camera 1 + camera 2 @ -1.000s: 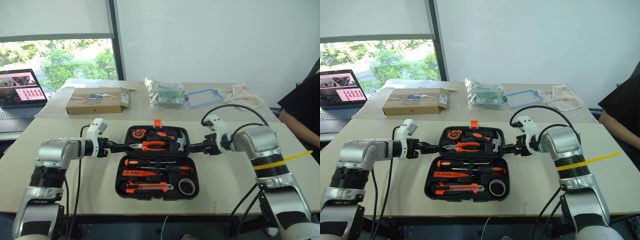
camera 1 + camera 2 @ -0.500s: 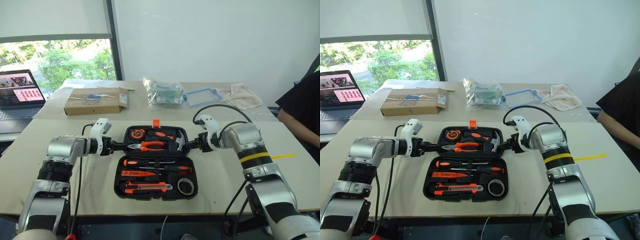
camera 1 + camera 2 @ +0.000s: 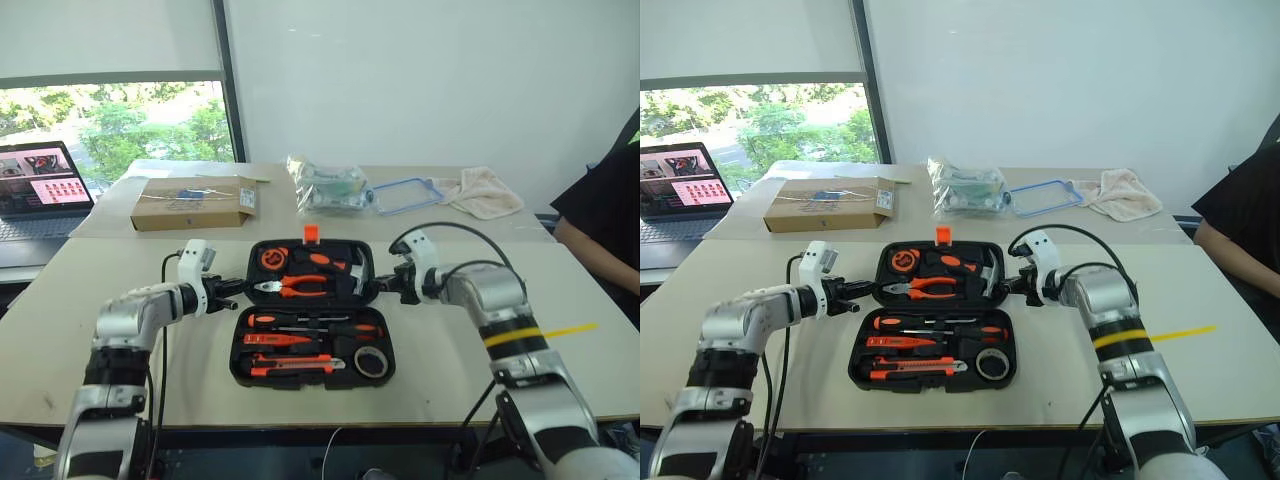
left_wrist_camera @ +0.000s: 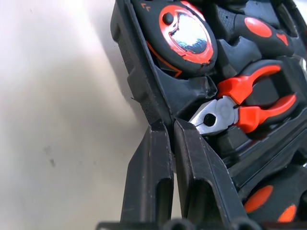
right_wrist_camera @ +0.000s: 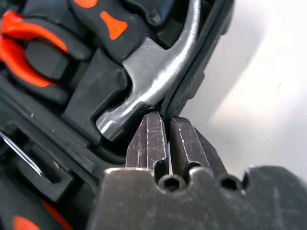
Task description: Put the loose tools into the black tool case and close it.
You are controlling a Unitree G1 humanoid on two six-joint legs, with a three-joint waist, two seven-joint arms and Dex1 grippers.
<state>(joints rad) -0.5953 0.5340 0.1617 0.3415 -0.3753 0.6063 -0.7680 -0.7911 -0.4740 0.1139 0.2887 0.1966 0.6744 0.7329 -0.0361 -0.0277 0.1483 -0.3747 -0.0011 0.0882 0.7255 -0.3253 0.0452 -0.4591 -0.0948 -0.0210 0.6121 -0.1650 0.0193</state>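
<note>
Black tool case (image 3: 312,345), open on near table (image 3: 60,340): tape roll (image 3: 370,362), utility knife (image 3: 290,367), screwdrivers (image 3: 305,322) seated. Left gripper (image 3: 238,288) and right gripper (image 3: 377,288), fingers pressed together, pinch lid's side edges. Beyond: cardboard box (image 3: 195,201).

Tool case (image 3: 312,372): matt black moulded plastic. Hammer head (image 5: 158,72): smooth bright steel. Pliers (image 4: 242,103): glossy orange grips, grey metal nose. My fingers (image 5: 148,143): dark scuffed metal. Table (image 3: 200,370): matt beige, smooth.
</note>
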